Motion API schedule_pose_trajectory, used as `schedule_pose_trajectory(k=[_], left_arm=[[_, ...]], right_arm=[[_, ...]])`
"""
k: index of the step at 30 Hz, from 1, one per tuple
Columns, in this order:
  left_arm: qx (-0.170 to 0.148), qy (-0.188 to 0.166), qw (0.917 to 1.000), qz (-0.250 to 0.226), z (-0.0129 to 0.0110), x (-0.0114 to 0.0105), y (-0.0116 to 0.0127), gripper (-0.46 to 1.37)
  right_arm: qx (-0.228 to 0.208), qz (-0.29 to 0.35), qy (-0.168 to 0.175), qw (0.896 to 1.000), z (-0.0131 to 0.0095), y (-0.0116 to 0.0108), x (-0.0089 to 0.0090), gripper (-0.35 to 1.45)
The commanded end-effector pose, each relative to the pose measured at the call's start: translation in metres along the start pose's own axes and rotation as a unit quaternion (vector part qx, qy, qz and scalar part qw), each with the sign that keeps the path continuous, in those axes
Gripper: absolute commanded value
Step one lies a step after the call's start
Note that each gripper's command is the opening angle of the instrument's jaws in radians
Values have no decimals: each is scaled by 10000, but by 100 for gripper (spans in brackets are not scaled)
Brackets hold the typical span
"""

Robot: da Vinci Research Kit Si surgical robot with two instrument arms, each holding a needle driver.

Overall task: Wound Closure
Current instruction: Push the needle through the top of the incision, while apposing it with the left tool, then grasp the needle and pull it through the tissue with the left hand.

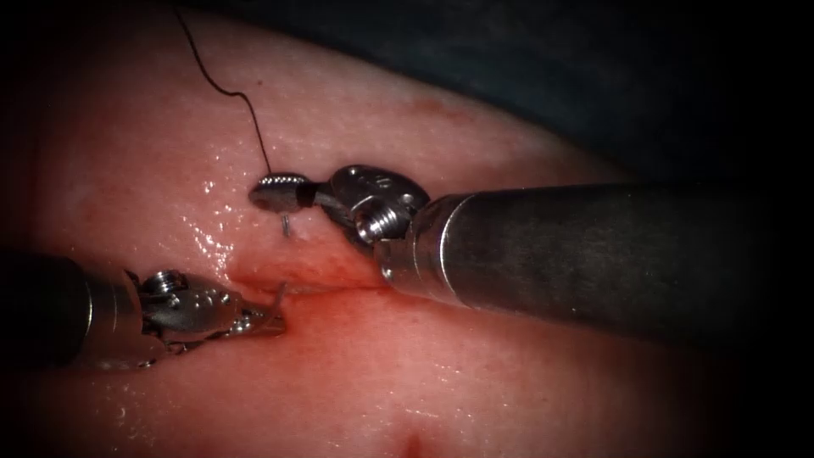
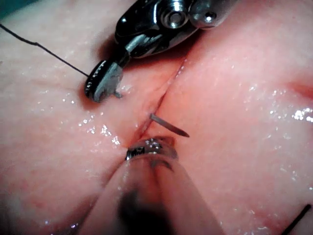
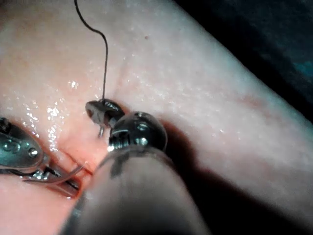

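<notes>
The right tool's jaws point(image 1: 275, 193) point(image 2: 100, 83) point(image 3: 101, 111) are shut on the tail end of the curved needle point(image 1: 286, 225), just above the cut point(image 1: 339, 287). The needle goes down into the tissue point(image 1: 153, 153) there. Its tip point(image 1: 279, 294) point(image 2: 168, 127) point(image 3: 73, 171) stands out of the cut's left end. The left tool point(image 1: 270, 322) point(image 2: 151, 148) point(image 3: 66, 180) rests right at that tip with its jaws a little open and nothing in them. Dark thread point(image 1: 246, 106) point(image 2: 44, 49) point(image 3: 100, 44) runs from the needle's tail up and away over the tissue.
Red fluid point(image 1: 356, 298) lies along the cut. The right tool's thick shaft point(image 1: 593, 254) crosses over the right part of the cut. A dark cloth point(image 1: 551, 68) lies behind the tissue. Another bit of thread point(image 2: 298, 218) lies on the tissue.
</notes>
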Motion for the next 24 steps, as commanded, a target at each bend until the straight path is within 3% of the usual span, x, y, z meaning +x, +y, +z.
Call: schedule_pose_trajectory(k=[1,11,15,16,17,18,19,20,21,22,24], left_arm=[[-3,-3,10000,4,0,0,0,-9],[-7,-7,10000,38,-1,0,-1,-8],[-5,-11,9999,129,-1,0,-1,-4],[-5,-12,9999,159,-1,0,-1,-2],[-3,-15,9998,220,-2,-1,-1,0],[-4,-15,9998,221,-2,-1,-1,0],[-3,-18,9995,315,-2,-2,-2,-1],[-4,-18,9995,316,-2,-2,-2,-1],[-8,-21,9994,352,-3,-2,-3,-1],[-13,-22,9994,358,-4,-3,-4,-2],[-20,-24,9992,401,-5,-5,-5,-2]], right_arm=[[40,125,-64,9999,1,-1,-1,-35],[305,839,-462,9949,8,-9,-28,-35],[160,892,-113,9958,9,-4,-27,-35],[107,812,82,9966,9,-1,-24,-21],[58,734,291,9969,9,3,-21,13],[47,737,338,9967,9,4,-20,21],[-29,584,600,9965,7,12,-16,66],[-29,559,623,9965,6,13,-15,71],[-116,402,725,9965,4,17,-13,92],[-165,272,773,9965,2,20,-11,102],[-244,131,881,9957,-3,26,-7,112]])
